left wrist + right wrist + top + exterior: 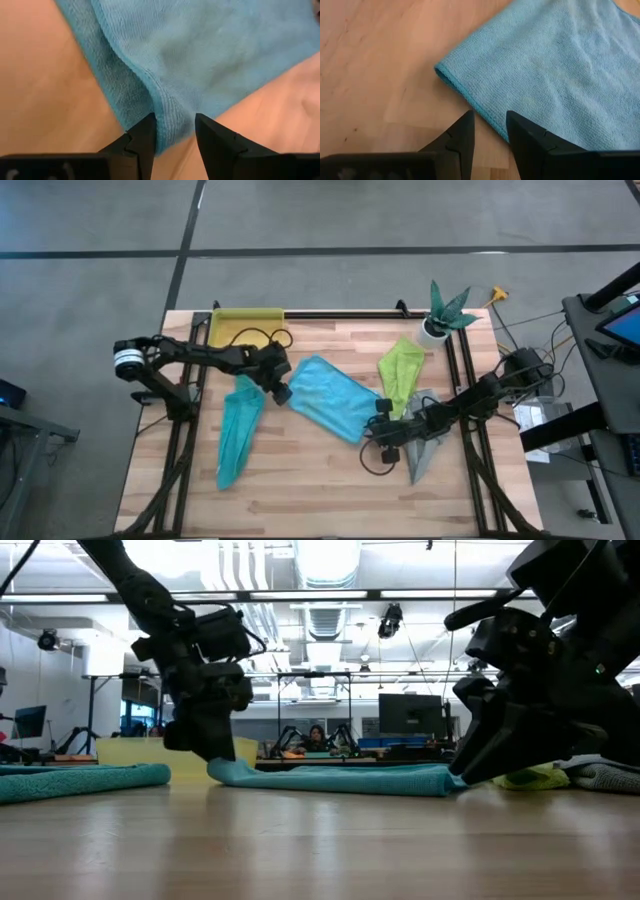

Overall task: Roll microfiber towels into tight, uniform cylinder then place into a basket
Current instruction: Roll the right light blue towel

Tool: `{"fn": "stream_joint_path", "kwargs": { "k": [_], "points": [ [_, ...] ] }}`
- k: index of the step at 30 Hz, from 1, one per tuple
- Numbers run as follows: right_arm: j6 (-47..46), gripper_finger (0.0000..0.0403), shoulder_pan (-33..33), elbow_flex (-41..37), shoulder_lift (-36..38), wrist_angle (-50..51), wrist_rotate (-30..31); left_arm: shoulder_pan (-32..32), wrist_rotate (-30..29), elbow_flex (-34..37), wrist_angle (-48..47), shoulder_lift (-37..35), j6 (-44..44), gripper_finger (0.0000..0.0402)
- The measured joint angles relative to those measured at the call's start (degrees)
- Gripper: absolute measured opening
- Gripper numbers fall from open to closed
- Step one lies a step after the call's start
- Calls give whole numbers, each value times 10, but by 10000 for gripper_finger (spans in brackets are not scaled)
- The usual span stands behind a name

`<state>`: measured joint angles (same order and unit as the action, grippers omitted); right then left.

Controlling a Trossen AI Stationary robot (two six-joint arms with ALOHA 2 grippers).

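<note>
Light blue towel (pixel 332 398): spread flat mid-table, set diagonally, one corner ridged into a fold. Teal towel (pixel 238 430): bunched lengthwise into a long narrow strip, lying left of the light blue one. Lime green towel (pixel 401 370): loosely folded, tapering, to the right of the light blue towel. Grey towel (pixel 424 452): crumpled, just below the lime green one. Basket (pixel 245 326): translucent yellow, rectangular, upright at the table's far edge, left of centre.

Both arms are stretched inward over the table, wrists pitched down. Left gripper (pixel 174 131) is set low at the tabletop, fingers (pixel 142 137) parted around cloth. Right gripper (pixel 490 131) is lowered opposite, fingers (pixel 526 135) narrowly parted, nothing held.
</note>
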<state>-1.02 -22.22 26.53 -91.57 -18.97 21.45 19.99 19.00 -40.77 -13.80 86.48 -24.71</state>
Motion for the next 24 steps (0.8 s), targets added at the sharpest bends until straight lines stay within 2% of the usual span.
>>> {"fn": "stream_joint_path", "kwargs": {
  "k": [13,17,21,24],
  "points": [
    [0,89,0,-2,0,0,0,-1,-3,1,9,-2,29,117],
    [0,86,0,-4,0,0,0,-8,-9,1,9,-2,60,80],
    [0,86,0,-5,0,0,0,-15,-11,1,12,-2,87,18],
    [0,83,0,-5,0,0,0,-21,-11,2,13,-4,91,6]
  ]
}}
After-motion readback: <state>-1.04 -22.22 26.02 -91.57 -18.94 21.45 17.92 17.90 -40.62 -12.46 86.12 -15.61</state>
